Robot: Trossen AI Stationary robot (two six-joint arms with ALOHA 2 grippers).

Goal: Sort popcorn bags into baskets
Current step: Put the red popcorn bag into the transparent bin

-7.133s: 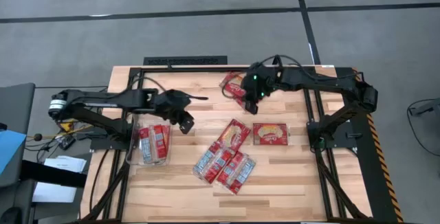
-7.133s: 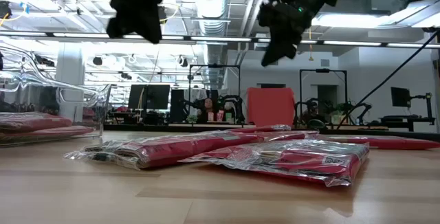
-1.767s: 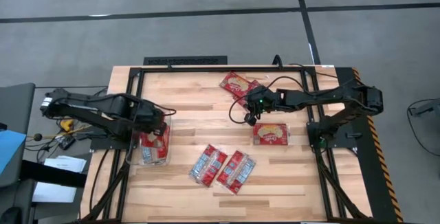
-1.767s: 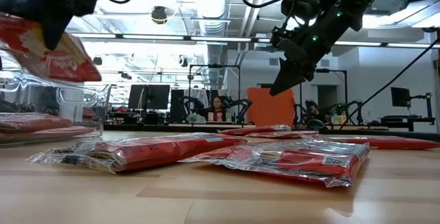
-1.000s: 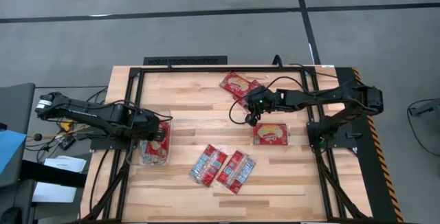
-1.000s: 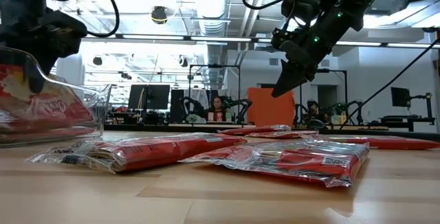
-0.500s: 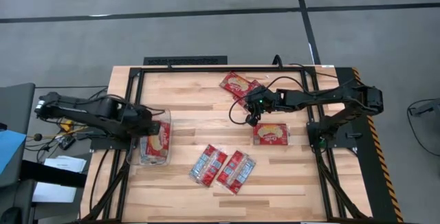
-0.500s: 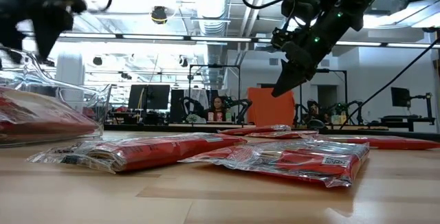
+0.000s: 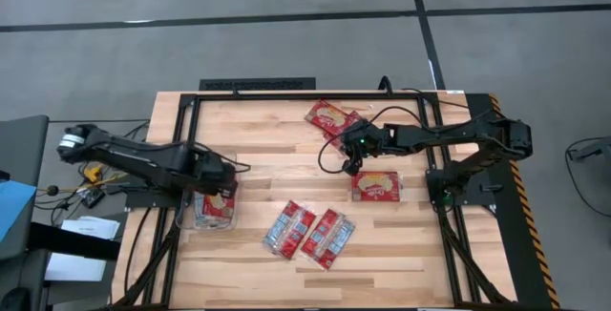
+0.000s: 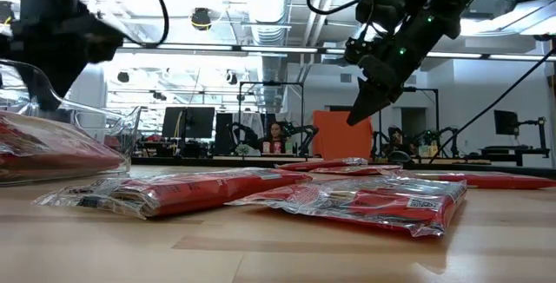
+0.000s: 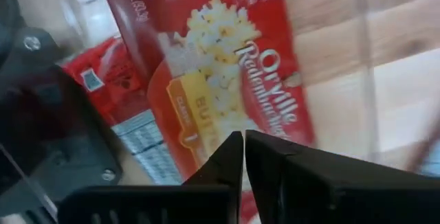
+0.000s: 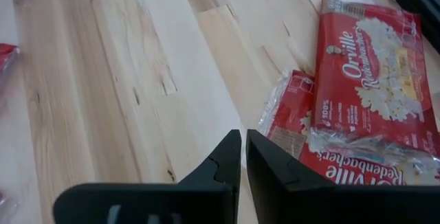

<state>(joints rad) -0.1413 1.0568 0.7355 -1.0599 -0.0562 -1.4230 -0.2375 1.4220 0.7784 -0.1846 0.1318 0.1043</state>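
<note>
Left end effector [image 9: 218,179] is moving over the clear basket [image 9: 187,217], fingers pressed together with nothing held; a popcorn bag [image 11: 227,80] is seen lying inside. Right end effector [image 9: 350,163], slightly open and empty, is hung beside the counter [image 9: 267,149] bags [image 9: 332,118]. Fingers should probably be spread before descending.

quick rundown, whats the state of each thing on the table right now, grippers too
left gripper: shut, empty, over the tub
right gripper: slightly open, empty, held above the table
clear tub: upright, holding red packets
packet in tub: lying flat, picture side up
pair of far packets: overlapping, on the wood
single packet: flat, picture side up, beside the right gripper
two near packets: side by side, back side up
</note>
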